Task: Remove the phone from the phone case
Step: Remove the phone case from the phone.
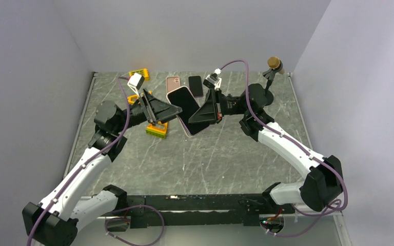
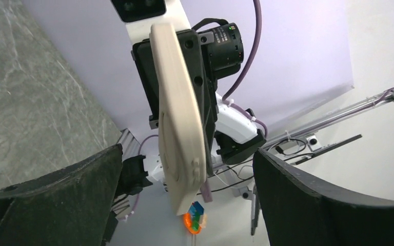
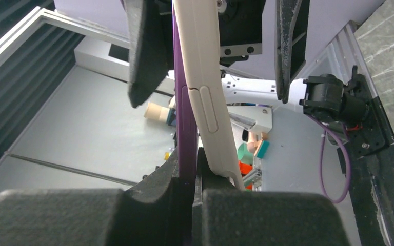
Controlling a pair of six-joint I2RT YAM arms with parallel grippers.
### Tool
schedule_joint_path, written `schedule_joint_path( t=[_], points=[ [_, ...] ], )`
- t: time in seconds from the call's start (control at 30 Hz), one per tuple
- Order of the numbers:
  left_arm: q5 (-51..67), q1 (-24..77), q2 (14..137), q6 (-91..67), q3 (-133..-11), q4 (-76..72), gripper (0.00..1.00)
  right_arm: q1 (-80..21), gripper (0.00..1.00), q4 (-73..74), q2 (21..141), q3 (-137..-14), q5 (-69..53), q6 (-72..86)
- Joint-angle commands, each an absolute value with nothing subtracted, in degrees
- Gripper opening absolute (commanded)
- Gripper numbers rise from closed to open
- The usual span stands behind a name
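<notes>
Right-arm black fingers [image 3: 107, 215] clench the slim purple phone [image 3: 183, 138] in mid-air above the grey marble counter [image 1: 210, 154]. Beside it, the cream rubbery phone case [image 3: 205, 102] bows away. Left-arm fingers [image 2: 56, 200] straddle that case, spread apart, not pinching.

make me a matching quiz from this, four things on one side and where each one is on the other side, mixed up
Things
1. cased phone
2. pink phone
3. yellow block
4. brown knob on a stand

Places
A. at the far right corner of the table
B. lying flat near the far edge, beside the black phone
C. lifted off the table, pinched by the right tool
D. on the table close to the left tool

Pairs: 1-C, 2-B, 3-D, 4-A
</notes>
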State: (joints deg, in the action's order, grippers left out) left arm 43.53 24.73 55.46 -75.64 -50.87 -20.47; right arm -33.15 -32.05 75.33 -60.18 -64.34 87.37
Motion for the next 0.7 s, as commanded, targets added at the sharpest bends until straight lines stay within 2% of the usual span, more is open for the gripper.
schedule_joint_path(
  t=[0.0, 0.13, 0.2, 0.27, 0.37, 0.43, 0.67],
  points=[
    [39.8, 24.75, 50.53, -70.06, -48.42, -22.98, 0.99, -32.74, 0.0, -41.8, 75.21, -61.42, -61.89, 92.76],
    [36.88, 26.11, 47.44, -58.29, -51.26, -11.19, 0.99, -32.6, 0.0, -48.05, 76.83, -61.49, -61.28, 98.25],
    [36.33, 26.87, 47.12, -54.68, -53.15, -6.95, 0.93, -32.69, 0.0, -49.98, 77.5, -61.6, -61.03, 99.83],
    [37.03, 27.33, 47.62, -53.47, -54.2, -6.13, 0.84, -32.7, 0.0, -51.06, 78.07, -61.85, -61.11, 100.66],
    [37.27, 28.5, 48.72, -52.67, -55.07, -4.86, 0.64, -32.66, 0.0, -52.76, 78.77, -61.92, -60.73, 101.77],
    [37.15, 29.5, 48.87, -52.84, -54.6, -5.17, 0.57, -32.65, 0.0, -54.45, 79.27, -61.91, -60.45, 102.89],
    [35.91, 30.65, 47.86, -53.58, -52.19, -5.93, 0.49, -32.66, 0.0, -58.49, 80.03, -61.21, -59.7, 105.83]
  ],
)
